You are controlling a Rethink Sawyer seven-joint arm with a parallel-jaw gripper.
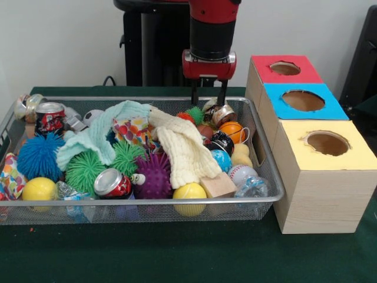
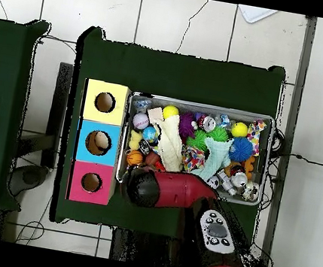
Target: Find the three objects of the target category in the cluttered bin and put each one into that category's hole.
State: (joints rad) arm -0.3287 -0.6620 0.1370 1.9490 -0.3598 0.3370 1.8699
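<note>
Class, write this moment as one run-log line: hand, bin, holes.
hand: open, above bin's far corner by boxes, holding nothing | bin: full of clutter | holes: red, blue, yellow

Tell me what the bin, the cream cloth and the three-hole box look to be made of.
Bin: wire mesh, silvery metal by its fine grid and shiny rim.
Cream cloth: soft knitted or waffle-weave fabric, matte, draping in folds.
Three-hole box: pale wood, going by the grain lines on its side; tops covered red, blue and yellow, possibly paper.
</note>
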